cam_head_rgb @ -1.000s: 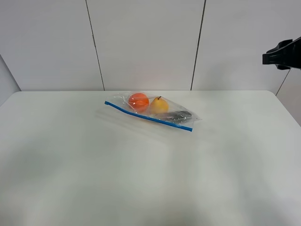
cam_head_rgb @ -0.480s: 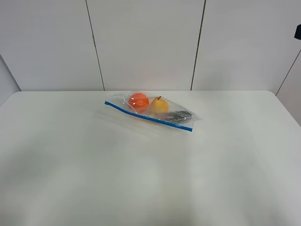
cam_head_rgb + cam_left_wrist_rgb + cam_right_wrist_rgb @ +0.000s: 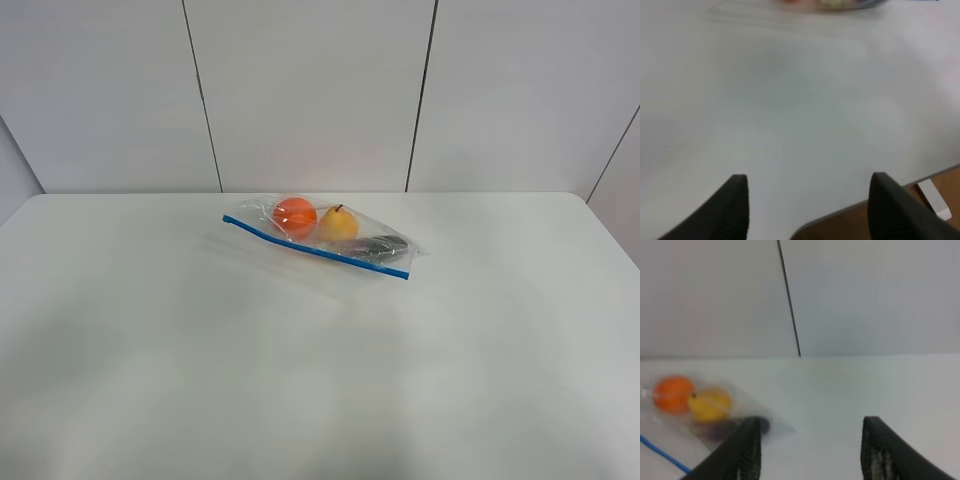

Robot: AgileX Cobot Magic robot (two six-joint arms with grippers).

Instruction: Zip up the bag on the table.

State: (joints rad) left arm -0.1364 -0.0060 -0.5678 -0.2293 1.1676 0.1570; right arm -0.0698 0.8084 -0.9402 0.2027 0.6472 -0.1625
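Clear crinkly plastic, the bag (image 3: 322, 236) may skid across the table (image 3: 300, 380) (nothing pins it); left gripper (image 3: 807, 192) and right gripper (image 3: 810, 440) gape empty, well apart from it.

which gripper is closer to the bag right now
Right, judging by the wrist views. The right gripper is open with the bag well away from its fingertips. The left gripper, also open, sits near the table edge, with the bag far across it.
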